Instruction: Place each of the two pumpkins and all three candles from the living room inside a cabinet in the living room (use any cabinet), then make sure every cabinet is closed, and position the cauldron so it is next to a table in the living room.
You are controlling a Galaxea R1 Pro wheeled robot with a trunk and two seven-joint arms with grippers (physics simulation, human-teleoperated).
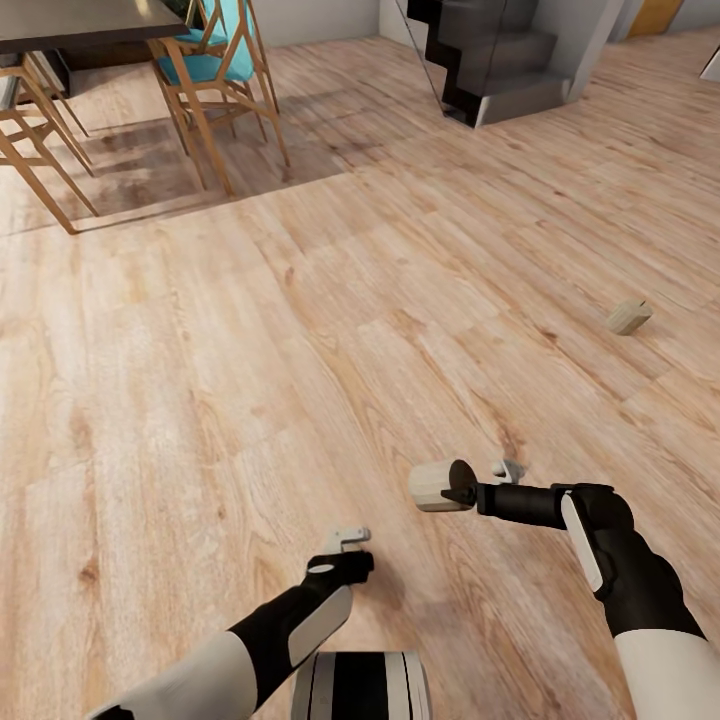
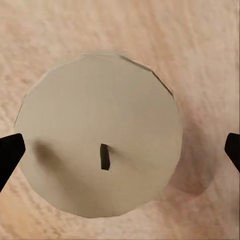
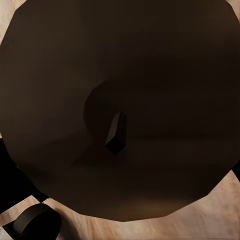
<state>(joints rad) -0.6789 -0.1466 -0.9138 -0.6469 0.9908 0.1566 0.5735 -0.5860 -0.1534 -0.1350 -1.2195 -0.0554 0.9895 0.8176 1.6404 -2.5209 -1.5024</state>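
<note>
Floor (image 1: 250, 380) was bare wood, with table (image 1: 70, 20) and chairs (image 1: 215, 70) well beyond both arms. Right gripper (image 1: 462, 492) was clamped on one candle (image 1: 435, 485); a second candle (image 1: 628, 317) lay tipped further out to its right. Left gripper (image 1: 350, 540) hung jaws apart directly over a third candle (image 2: 100, 142), fingertips (image 2: 10, 152) flanking it.

One candle (image 1: 437, 485) sits at the right claw (image 1: 462, 493), seemingly gripped; another candle (image 1: 628, 317) lies farther right, beyond.
</note>
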